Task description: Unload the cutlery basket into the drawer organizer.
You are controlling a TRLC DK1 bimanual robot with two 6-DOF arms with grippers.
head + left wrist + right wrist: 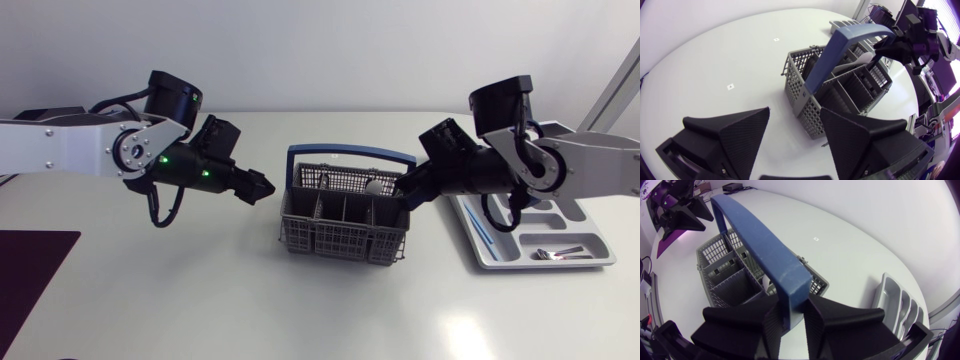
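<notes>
The grey mesh cutlery basket (345, 225) with its blue arched handle (350, 152) stands mid-table. My right gripper (403, 190) reaches to its right end and is shut on the handle; a spoon's pale bowl sticks up there. From the left wrist view the right gripper (880, 48) holds the handle (840, 42) at its far side. In the right wrist view the handle (755, 235) runs between the fingers of my right gripper (791, 305). My left gripper (262, 187) hovers open and empty, left of the basket (800, 95). The grey drawer organizer (500, 255) lies at the right.
The organizer holds a blue-handled piece (480, 228) and some silver cutlery (560, 252). A dark purple mat (30, 270) lies at the table's front left. Bare tabletop runs in front of the basket.
</notes>
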